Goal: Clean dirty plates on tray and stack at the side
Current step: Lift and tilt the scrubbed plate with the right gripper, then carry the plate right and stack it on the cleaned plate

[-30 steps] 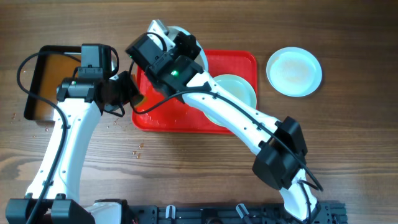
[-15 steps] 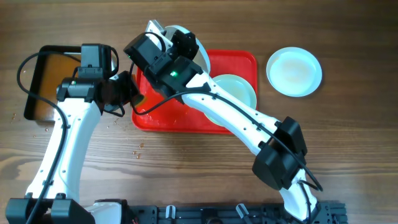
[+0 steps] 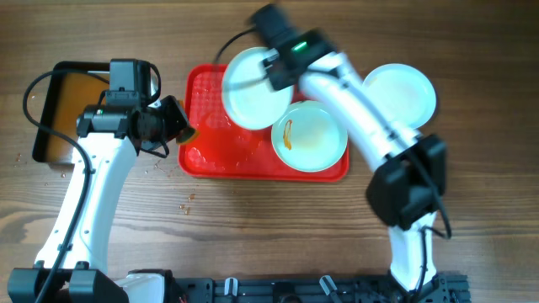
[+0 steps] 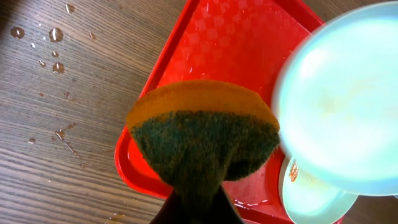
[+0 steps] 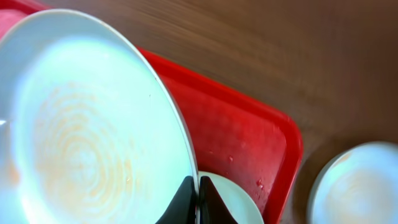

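Worktop (image 3: 253, 231): brown wood, grain running left to right in my overhead feed. Three items sit directly on it.

1. Black tray (image 3: 40, 126), far left, holding brownish water.
2. Red tray (image 3: 202, 109), near centre, long sides along the grain. I cannot tell whether it touches the black tray, as that stretch is hidden from above.
3. One pale plate (image 3: 411, 94), flat on the wood to the right of the red tray and apart from it, partly covered from overhead.

Water droplets (image 4: 56, 33) lie on the wood off the red tray's left edge, and small specks (image 3: 187, 200) are scattered on its near-left side.
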{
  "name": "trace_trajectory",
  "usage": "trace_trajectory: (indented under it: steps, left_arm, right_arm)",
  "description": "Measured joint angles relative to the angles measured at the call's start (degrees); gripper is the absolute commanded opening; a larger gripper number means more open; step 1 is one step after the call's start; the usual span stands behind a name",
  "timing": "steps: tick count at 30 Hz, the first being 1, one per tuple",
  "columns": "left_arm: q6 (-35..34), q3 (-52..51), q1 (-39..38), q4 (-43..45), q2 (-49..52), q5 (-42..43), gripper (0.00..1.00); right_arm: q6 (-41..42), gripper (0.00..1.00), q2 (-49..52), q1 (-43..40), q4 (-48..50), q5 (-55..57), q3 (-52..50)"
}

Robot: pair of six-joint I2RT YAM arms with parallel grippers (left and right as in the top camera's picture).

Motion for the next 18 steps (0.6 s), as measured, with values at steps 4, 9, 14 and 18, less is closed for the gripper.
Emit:
trace_trajectory:
  steps: [4, 9, 14, 18]
  left_arm:
    - [0.0, 0.0, 0.0, 0.3, 0.0, 0.0, 0.04]
    - [0.0, 0.0, 0.0, 0.4, 0.0, 0.0, 0.04]
    - [0.0, 0.0, 0.0, 0.7, 0.0, 0.0, 0.04]
    - [0.0, 0.0, 0.0, 0.7, 0.0, 0.0, 0.04]
  right_arm:
    - [1.4, 0.04, 0.0, -12.4, -3.9, -16.2, 0.0]
    - [1.4, 0.04, 0.0, -26.1, -12.5, -28.8, 0.0]
    - [1.1, 0.04, 0.0, -35.7, -15.5, -28.4, -1.2]
    - [4.9, 0.04, 0.0, -41.2, -14.9, -20.4, -2.9]
